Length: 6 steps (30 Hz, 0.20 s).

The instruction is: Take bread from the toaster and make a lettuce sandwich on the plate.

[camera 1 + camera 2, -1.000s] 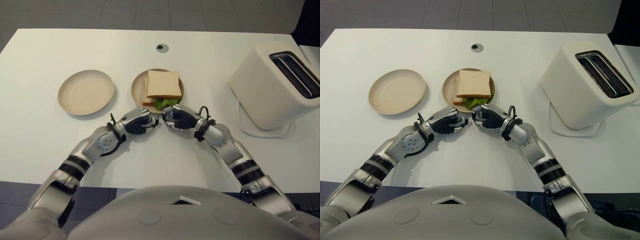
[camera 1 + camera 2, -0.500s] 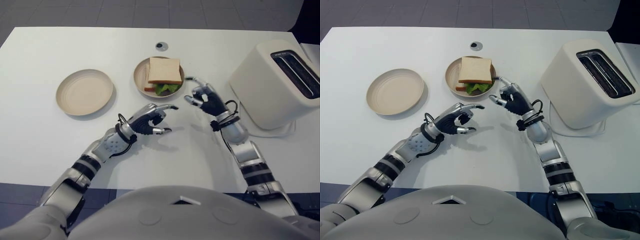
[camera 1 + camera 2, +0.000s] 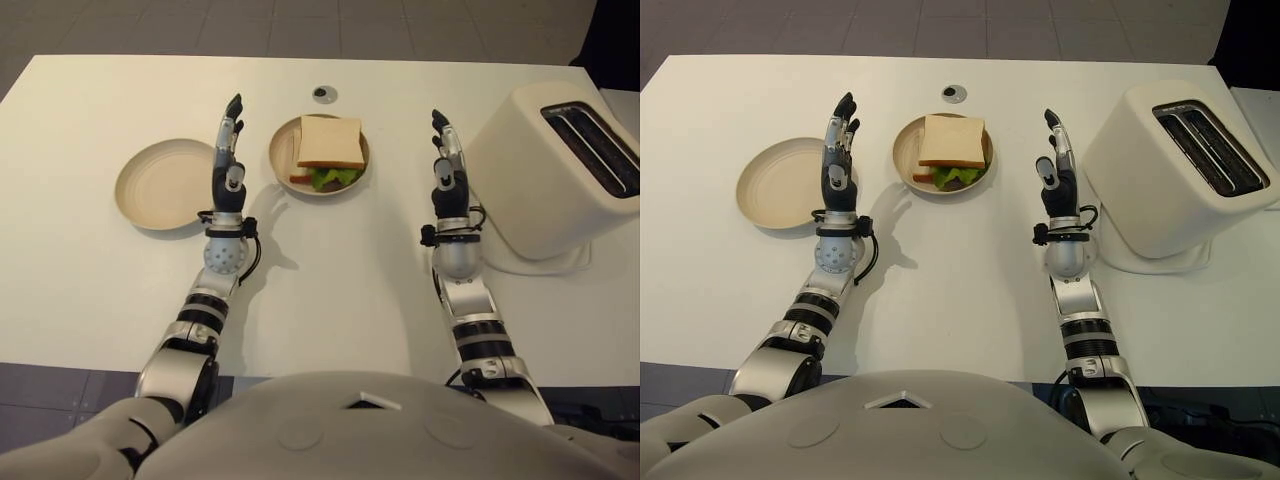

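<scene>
The sandwich [image 3: 328,143] is sitting on the small round plate [image 3: 276,158] at the middle of the white table [image 3: 90,270]. A square slice of white bread is lying on top, and green lettuce [image 3: 337,177] is poking out at the near edge over a lower slice.

The left hand [image 3: 227,165] is standing upright just left of that plate, its fingers stretched straight and pointing away from the robot, gripping nothing. It is rising between the sandwich plate and a second, empty plate [image 3: 160,185], and its palm is overlapping the empty plate's right rim in the view.

The right hand [image 3: 447,175] is standing upright on the other side of the sandwich, also with fingers extended and holding nothing. It is hanging between the sandwich plate and the white toaster [image 3: 540,170], nearer the toaster. Neither hand is touching the sandwich, which is lying between the two.

The toaster is resting at the table's right, its two dark slots [image 3: 592,148] facing up. A small dark round grommet [image 3: 323,94] is sitting in the tabletop beyond the sandwich plate.
</scene>
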Motion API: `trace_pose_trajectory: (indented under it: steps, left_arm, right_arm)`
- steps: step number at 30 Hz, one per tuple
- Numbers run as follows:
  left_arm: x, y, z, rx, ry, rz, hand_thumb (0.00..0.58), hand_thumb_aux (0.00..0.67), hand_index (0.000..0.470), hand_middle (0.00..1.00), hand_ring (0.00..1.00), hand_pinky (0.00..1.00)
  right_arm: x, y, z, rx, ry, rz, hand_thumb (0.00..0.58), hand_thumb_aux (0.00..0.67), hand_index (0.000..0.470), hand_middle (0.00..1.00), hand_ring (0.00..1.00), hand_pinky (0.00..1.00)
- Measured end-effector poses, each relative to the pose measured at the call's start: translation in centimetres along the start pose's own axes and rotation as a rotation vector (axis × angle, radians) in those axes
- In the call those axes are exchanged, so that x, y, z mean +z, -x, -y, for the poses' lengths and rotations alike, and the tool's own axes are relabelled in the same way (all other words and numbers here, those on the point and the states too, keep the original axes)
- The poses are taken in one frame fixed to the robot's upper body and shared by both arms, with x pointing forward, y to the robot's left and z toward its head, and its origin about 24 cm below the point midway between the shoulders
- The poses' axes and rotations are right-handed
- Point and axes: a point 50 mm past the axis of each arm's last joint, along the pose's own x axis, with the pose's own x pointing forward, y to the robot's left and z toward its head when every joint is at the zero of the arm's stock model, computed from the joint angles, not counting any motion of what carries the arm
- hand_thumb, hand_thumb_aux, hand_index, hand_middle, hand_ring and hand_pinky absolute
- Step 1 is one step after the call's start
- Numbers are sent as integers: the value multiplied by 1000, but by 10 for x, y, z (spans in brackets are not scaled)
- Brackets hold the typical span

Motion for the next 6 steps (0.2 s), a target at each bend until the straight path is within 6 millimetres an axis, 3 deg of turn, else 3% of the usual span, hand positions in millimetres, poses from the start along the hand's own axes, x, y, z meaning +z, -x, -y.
trace_pose_trajectory:
  steps: [6]
  left_arm:
    - [-2,2,7,-45,-2,-19,0,0,0,0,0,0]
  right_arm:
    - [-9,6,6,-9,8,0,0,0,0,0,0,0]
